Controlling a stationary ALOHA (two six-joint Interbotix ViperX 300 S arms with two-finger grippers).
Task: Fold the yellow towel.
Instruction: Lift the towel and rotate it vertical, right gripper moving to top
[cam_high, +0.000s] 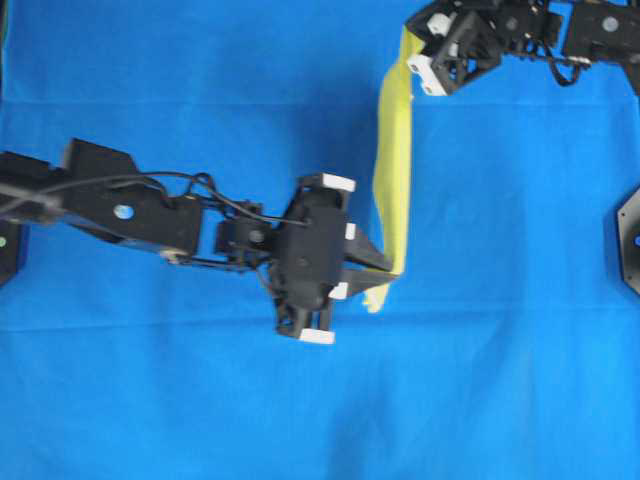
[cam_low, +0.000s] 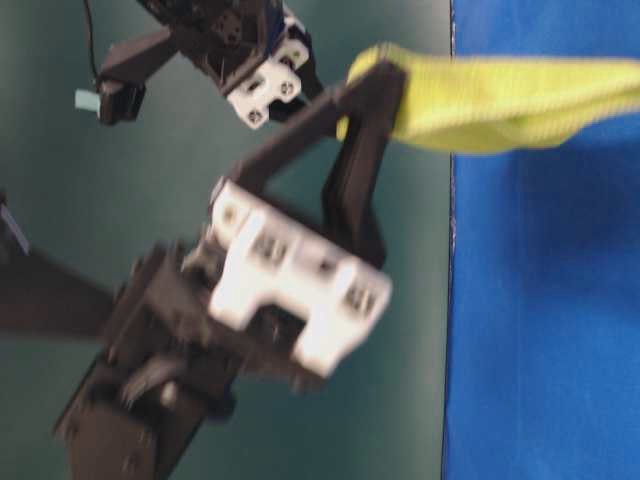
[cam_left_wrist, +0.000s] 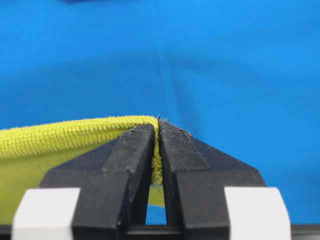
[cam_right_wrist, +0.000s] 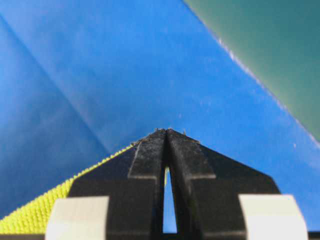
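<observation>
Overhead: pincers (cam_high: 392, 268) (cam_high: 408, 48) clamping towel (cam_high: 392, 170) aloft

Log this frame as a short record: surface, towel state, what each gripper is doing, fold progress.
surface: blue table cloth, creased
towel: bright yellow-green microfibre towel, lifted off the cloth, hanging as a narrow band between the two grippers
left gripper: shut on the towel's stitched edge
right gripper: shut on the towel's other end
fold progress: no fold laid down yet; towel is in the air
</observation>
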